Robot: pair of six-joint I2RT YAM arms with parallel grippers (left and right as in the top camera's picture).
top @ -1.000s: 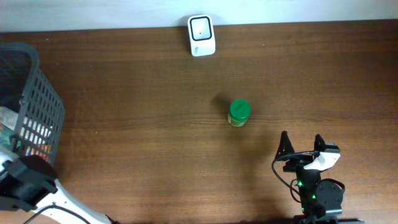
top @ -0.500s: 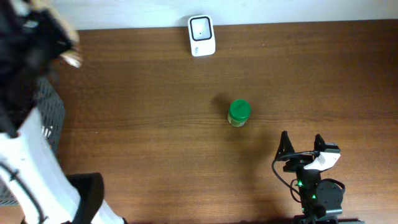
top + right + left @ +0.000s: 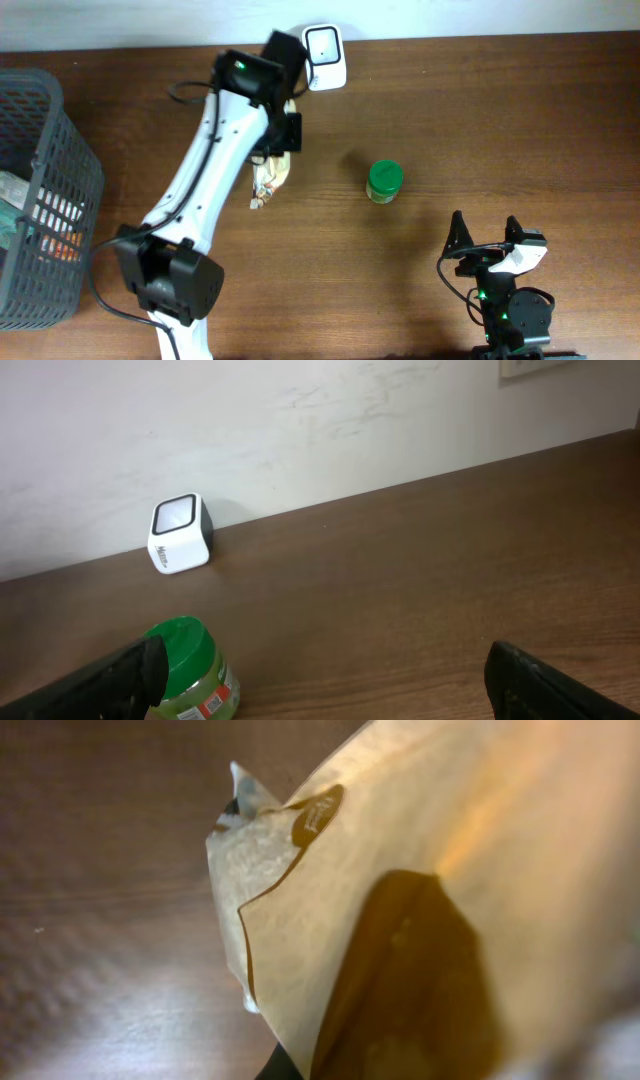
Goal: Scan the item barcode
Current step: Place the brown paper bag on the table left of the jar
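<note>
Left end effector (image 3: 284,140) swung beside scanner (image 3: 324,57), clenching pouch (image 3: 269,178), long axis slanting front-left, right end effector (image 3: 487,232) released.

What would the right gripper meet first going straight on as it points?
For the right gripper the way looks free to the wall; the green-lidded jar sits to its left; depth is unclear.

The barcode scanner (image 3: 324,57) is sitting at the back edge of the surface (image 3: 520,120), against the wall (image 3: 500,15). The jar (image 3: 384,182) is standing near the middle, in front of the scanner and to its right. The left hand (image 3: 278,148) is holding a pouch (image 3: 268,182) just before the scanner, left of the jar. The wire basket (image 3: 60,170) is standing at the far left edge. The right hand (image 3: 487,238) is sitting front right, well apart from the jar.
</note>
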